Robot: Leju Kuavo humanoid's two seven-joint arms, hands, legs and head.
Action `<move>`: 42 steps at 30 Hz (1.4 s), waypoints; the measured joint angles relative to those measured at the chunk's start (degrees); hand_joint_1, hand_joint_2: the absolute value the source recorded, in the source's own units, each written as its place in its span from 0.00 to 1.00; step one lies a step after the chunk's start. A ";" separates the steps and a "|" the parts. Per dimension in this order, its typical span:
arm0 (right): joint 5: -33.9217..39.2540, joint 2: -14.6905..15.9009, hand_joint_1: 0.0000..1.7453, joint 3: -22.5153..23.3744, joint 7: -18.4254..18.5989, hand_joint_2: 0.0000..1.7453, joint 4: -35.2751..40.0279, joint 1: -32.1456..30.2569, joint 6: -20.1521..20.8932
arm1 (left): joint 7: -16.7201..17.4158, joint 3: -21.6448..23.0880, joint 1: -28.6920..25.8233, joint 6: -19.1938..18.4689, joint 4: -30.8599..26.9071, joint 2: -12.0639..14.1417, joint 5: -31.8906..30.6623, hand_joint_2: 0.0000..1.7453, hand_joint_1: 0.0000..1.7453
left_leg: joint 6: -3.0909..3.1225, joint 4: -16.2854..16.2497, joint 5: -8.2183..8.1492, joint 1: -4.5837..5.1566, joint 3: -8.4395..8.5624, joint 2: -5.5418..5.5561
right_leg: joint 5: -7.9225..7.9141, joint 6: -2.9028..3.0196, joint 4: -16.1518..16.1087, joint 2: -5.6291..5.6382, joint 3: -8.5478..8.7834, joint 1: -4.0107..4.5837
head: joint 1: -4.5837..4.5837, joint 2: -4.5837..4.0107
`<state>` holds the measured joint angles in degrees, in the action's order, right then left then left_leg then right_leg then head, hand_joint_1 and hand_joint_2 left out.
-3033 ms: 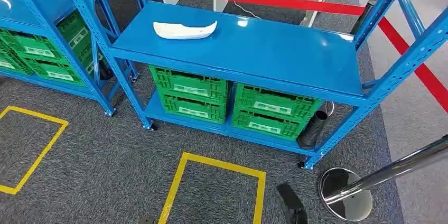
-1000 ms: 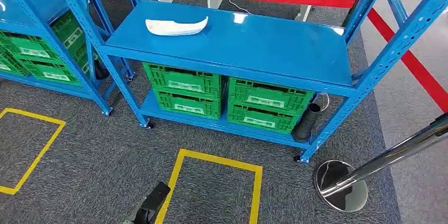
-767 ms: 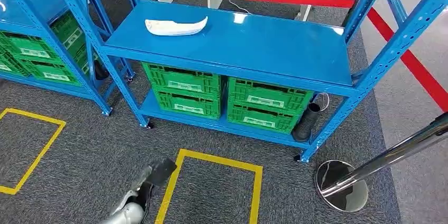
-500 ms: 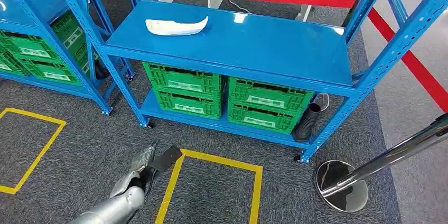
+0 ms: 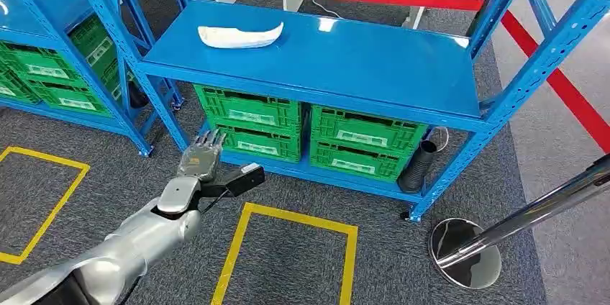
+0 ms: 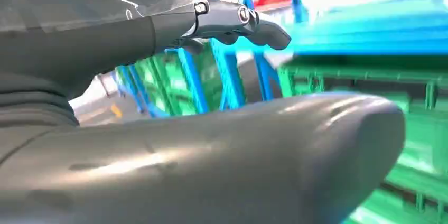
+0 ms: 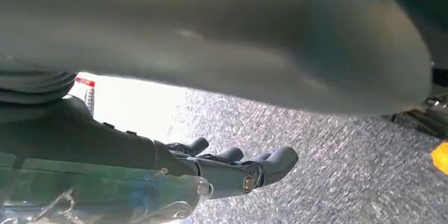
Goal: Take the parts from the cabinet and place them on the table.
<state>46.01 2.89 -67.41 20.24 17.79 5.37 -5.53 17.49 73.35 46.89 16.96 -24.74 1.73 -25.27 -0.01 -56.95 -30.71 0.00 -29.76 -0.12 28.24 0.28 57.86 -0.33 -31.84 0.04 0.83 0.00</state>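
White part [image 5: 240, 34] sits untouched on the blue shelf [image 5: 360, 60]. I see my left hand [image 5: 203, 157] empty, fingers spread, well short; right hand [image 7: 232, 174] hangs empty, fingers loosely extended.

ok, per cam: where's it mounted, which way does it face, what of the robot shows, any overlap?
Head view: high on the body, looking forward and down at the blue rack, white part and green crates; left hand raised.
Left wrist view: behind the left hand, facing the rack and crates.
Right wrist view: behind the right hand, facing grey carpet.
Shared: head and left wrist views both show rack, crates and left hand.
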 joint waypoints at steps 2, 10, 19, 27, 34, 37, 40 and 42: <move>0.00 0.00 0.00 -0.42 -0.22 0.00 -0.07 0.01 -0.22 | 0.52 0.72 0.79 -0.64 -0.28 0.02 -1.99 0.00 0.00 | 0.00 0.00 0.00 0.00 0.00 0.00 | 0.00 0.00 0.00 0.00 0.00 0.00 | 0.00 0.00; 0.00 0.15 0.00 -1.79 -1.27 0.00 -0.22 0.12 -0.92 | 2.29 1.22 3.16 -4.35 -2.18 0.50 -13.92 0.00 0.00 | 0.00 0.00 0.00 0.00 0.00 -0.01 | 0.00 0.00 0.00 -0.01 0.00 0.00 | 0.00 0.00; 0.00 0.24 0.00 -3.71 -2.10 0.00 -0.24 0.36 -1.99 | 6.60 -2.97 4.79 -5.44 -4.98 1.84 -16.87 0.00 0.00 | 0.00 0.00 0.00 0.00 -0.01 -0.01 | 0.00 0.00 0.01 0.00 0.00 0.00 | 0.00 0.00; 0.00 0.46 0.00 -4.65 -2.10 0.00 -0.24 0.58 -2.21 | 7.91 -5.88 4.83 -6.19 -5.79 3.02 -17.07 0.00 0.00 | 0.00 0.01 0.00 0.00 -0.01 -0.01 | 0.00 0.00 0.01 -0.01 0.00 0.00 | -0.02 0.00; 0.00 0.50 0.00 -5.38 -2.36 0.00 -0.22 0.73 -2.80 | 9.16 -7.21 4.80 -7.54 -6.03 3.52 -17.40 0.00 0.00 | 0.25 -0.37 -0.06 0.24 -0.15 0.02 | -0.16 -0.26 -0.13 0.00 -0.05 -0.29 | -0.04 0.00; 0.00 0.50 0.00 -5.59 -2.47 0.00 -0.22 0.91 -2.82 | 9.59 -7.81 4.86 -7.91 -6.69 3.91 -17.44 0.00 0.00 | 0.71 0.30 0.16 0.39 -0.04 0.02 | -0.32 -0.65 -0.57 0.00 0.12 -0.38 | -0.07 0.00; 0.00 0.63 0.00 -5.62 -2.54 0.00 -0.22 1.00 -2.86 | 9.86 -8.20 5.18 -8.11 -7.32 4.00 -17.44 0.00 0.00 | 1.28 1.91 0.91 -0.52 0.98 -0.11 | 1.69 -1.27 3.47 0.06 -1.98 -0.42 | 0.26 0.00; 0.00 0.63 0.00 -5.64 -2.54 0.00 -0.22 0.88 -2.73 | 9.86 -8.22 4.80 -8.37 -7.67 4.07 -17.46 0.00 0.00 | 1.39 1.90 0.68 -0.56 1.12 -0.11 | 4.83 -1.71 12.69 0.08 -7.27 -0.86 | 0.50 0.00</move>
<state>46.01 3.52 -73.05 17.70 17.57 6.25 -8.26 27.34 65.13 51.69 8.59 -32.41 5.79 -42.73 1.38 -55.05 -30.03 -0.57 -28.64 -0.22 33.07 -1.43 70.55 -0.25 -39.12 -0.82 1.33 0.00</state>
